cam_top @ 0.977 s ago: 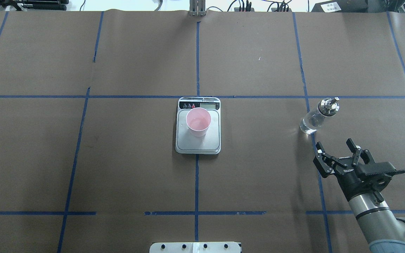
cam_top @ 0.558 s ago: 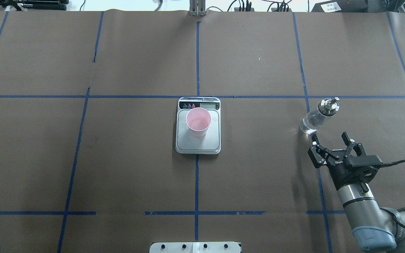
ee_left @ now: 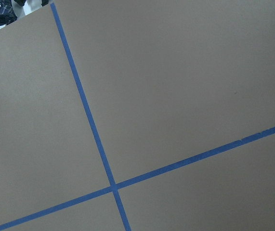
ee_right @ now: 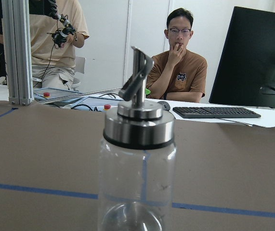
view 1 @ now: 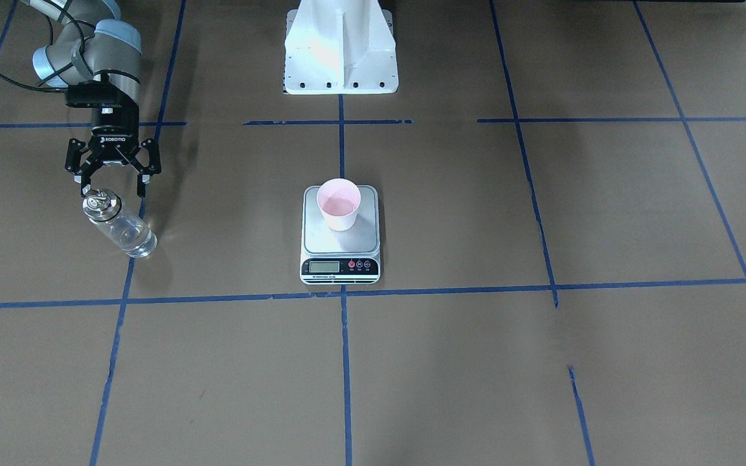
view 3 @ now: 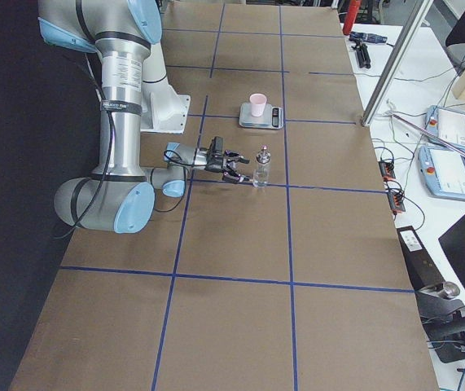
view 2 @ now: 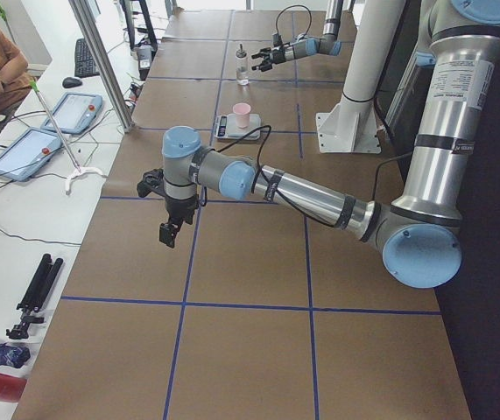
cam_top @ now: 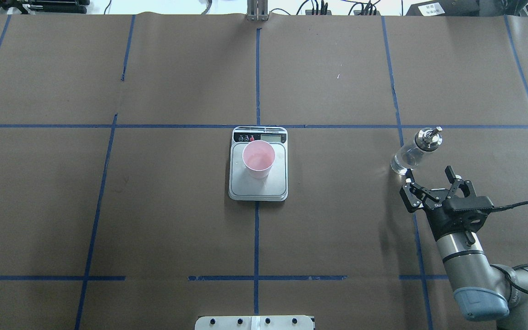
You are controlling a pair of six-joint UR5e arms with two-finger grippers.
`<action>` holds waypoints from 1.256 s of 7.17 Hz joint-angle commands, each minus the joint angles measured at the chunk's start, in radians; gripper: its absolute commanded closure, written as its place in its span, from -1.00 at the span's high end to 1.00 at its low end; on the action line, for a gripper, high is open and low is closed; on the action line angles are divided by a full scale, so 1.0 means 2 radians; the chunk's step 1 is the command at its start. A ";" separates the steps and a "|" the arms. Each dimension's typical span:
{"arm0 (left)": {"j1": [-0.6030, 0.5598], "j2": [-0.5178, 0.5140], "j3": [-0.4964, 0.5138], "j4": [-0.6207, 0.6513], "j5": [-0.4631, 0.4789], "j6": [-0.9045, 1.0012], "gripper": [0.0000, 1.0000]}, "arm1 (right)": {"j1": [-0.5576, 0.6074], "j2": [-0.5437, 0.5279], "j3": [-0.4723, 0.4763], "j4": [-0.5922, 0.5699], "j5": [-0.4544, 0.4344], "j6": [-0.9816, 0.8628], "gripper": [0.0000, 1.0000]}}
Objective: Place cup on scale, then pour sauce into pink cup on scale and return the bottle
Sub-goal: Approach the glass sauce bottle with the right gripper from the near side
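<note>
While the right gripper [cam_top: 428, 174] sat low over the table with its fingers spread wide and nothing between them, the bottle [cam_top: 410, 153] stood upright straight ahead of it, just past the fingertips [view 1: 141, 189]. No contact was visible in the overhead or front views. From the right side view the bottle [view 3: 261, 169] was just beside the gripper [view 3: 239, 171], with a thin gap between them. The right wrist camera had the bottle [ee_right: 137, 159] dead ahead and close, slightly left of centre. Its metal cap and spout sat above the clear glass, and the spout was angled up and to the right. The sauce [cam_top: 401, 166] looked clear, and I couldn't read the level.

The cup [cam_top: 258, 158] stood upright on the scale [cam_top: 258, 190], well apart from the right gripper and off to its left. It sat near the middle of the platform. The front view showed the same layout, cup [view 1: 339, 204] on scale [view 1: 340, 243].

The left gripper [view 2: 169, 229] hung pointing down over the brown paper [ee_left: 185, 86], far from the bottle, cup and scale. Its fingers were spread. Its wrist camera showed mostly paper and crossing blue tape [ee_left: 94, 134].
</note>
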 commanded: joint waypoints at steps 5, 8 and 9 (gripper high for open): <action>0.000 0.000 0.009 -0.001 -0.001 0.001 1.00 | 0.025 0.030 -0.023 -0.001 0.005 -0.020 1.00; 0.000 0.000 0.008 -0.001 -0.001 0.001 1.00 | 0.038 0.043 -0.037 -0.001 0.007 -0.020 1.00; 0.000 0.000 0.008 -0.001 -0.001 0.001 1.00 | 0.042 0.043 -0.041 -0.001 0.012 -0.020 1.00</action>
